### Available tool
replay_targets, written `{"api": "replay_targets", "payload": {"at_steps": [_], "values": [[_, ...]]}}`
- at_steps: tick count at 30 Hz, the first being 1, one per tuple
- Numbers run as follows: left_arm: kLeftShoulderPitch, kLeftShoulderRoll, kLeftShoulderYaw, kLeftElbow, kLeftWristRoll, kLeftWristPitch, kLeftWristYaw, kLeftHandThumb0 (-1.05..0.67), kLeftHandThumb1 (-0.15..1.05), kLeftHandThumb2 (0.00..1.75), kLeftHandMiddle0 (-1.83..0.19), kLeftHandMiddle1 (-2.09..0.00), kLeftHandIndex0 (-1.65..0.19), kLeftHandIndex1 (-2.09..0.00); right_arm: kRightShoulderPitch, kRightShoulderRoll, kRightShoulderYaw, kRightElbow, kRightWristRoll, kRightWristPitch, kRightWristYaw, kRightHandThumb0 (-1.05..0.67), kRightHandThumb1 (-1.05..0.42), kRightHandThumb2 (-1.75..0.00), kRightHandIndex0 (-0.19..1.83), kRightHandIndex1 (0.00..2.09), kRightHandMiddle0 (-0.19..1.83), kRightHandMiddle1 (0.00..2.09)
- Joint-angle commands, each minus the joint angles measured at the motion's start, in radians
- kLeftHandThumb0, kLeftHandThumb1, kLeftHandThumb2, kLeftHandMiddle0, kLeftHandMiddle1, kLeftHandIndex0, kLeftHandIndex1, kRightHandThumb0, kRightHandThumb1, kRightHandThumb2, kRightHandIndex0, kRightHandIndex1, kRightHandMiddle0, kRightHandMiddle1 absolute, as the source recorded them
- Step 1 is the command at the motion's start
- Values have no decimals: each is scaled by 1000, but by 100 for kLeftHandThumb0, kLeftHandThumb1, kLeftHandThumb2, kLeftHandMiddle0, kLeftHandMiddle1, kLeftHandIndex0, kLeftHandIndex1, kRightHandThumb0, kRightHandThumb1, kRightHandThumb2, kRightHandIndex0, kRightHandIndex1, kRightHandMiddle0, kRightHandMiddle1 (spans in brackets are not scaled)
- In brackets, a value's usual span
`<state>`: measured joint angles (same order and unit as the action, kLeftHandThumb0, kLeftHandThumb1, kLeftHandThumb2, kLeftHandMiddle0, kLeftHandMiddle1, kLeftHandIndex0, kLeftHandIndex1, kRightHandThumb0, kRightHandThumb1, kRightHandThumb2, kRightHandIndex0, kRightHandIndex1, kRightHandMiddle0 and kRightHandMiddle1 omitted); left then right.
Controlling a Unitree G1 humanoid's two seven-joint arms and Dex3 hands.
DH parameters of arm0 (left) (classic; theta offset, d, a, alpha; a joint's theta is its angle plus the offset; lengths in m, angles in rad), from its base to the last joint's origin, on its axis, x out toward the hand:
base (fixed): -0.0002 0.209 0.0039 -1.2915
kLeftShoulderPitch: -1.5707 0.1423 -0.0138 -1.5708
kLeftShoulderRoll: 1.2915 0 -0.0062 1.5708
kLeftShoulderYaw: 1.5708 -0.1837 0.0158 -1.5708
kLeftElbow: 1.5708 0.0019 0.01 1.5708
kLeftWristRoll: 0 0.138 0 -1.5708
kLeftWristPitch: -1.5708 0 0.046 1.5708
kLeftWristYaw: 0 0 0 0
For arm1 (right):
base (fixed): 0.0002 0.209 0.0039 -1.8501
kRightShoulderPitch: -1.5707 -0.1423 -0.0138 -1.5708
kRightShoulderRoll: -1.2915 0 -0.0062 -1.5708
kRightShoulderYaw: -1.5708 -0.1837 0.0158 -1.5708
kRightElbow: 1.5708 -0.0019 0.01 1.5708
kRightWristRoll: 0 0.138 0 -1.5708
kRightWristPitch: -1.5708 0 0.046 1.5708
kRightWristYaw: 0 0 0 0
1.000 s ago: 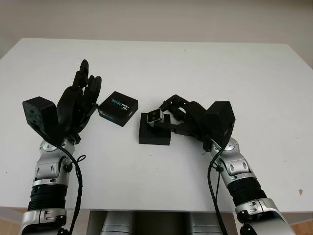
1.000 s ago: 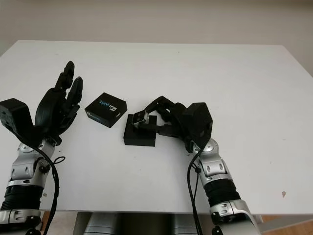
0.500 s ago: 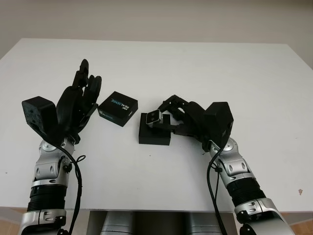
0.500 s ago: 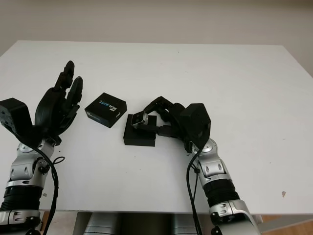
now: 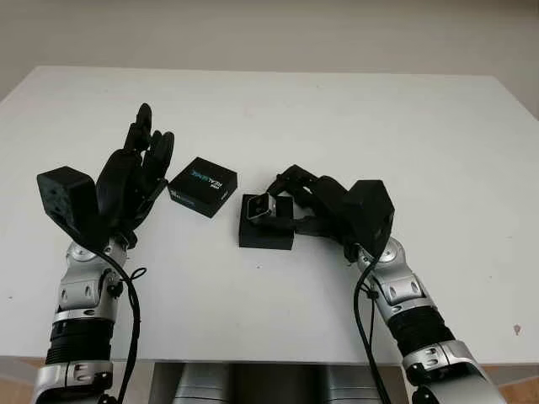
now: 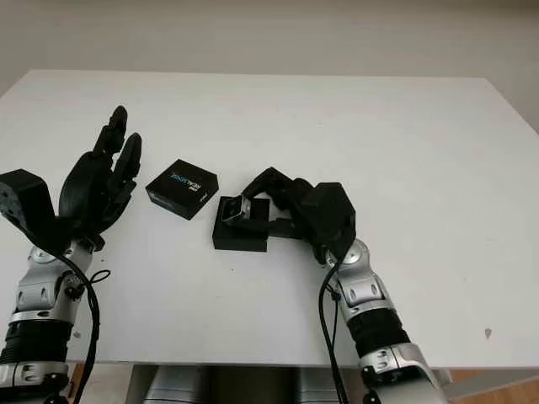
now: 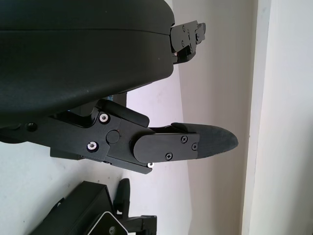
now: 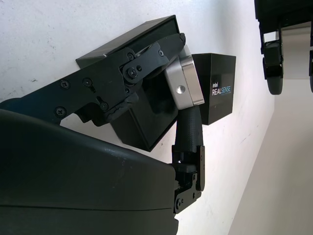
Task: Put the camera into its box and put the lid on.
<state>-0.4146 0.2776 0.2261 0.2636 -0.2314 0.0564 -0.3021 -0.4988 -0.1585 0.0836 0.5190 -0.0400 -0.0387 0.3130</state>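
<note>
My right hand (image 5: 282, 202) is shut on the small silver camera (image 5: 258, 206), holding it just over the open black box (image 5: 266, 235) near the table's middle. The right wrist view shows the camera (image 8: 184, 84) pinched between fingers (image 8: 190, 128) above the box cavity (image 8: 142, 122). The black lid (image 5: 203, 187), printed with RealSense lettering, lies on the table just left of the box; the same lid (image 8: 218, 87) shows in the right wrist view. My left hand (image 5: 135, 172) is open, raised upright left of the lid, apart from it.
The white table (image 5: 354, 118) stretches wide behind and to the right of the box. Its front edge runs close below my forearms. A small dark speck (image 5: 516, 330) marks the table at the near right.
My right hand has shifted slightly left and kept the camera at about the same height over the box. The left hand and lid have not moved.
</note>
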Motion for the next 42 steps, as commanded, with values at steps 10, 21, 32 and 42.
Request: {"api": "replay_targets", "payload": {"at_steps": [10, 21, 32, 42], "values": [[15, 15, 9, -27, -5, 7, 0, -69, 105, 42, 19, -3, 19, -4, 2, 1, 10, 10, -18, -14, -7, -43, -88, -5, 19, 6, 34, 177], [19, 16, 8, -30, -2, 8, -3, -69, 105, 42, 19, -1, 19, -3, 3, -9, 30, 23, -48, -49, -7, -46, -90, -6, 18, 5, 31, 177], [24, 18, 7, -38, -3, 11, -3, -69, 105, 42, 19, -2, 19, -3, 2, -91, 116, -50, -183, -116, 27, -58, -87, -6, -10, 4, -8, 58], [28, 20, 7, -40, -1, 11, -3, -69, 105, 42, 19, -1, 19, -2, 15, -105, 108, -91, -184, -132, 8, -61, -90, -6, -13, 5, -2, 39]]}}
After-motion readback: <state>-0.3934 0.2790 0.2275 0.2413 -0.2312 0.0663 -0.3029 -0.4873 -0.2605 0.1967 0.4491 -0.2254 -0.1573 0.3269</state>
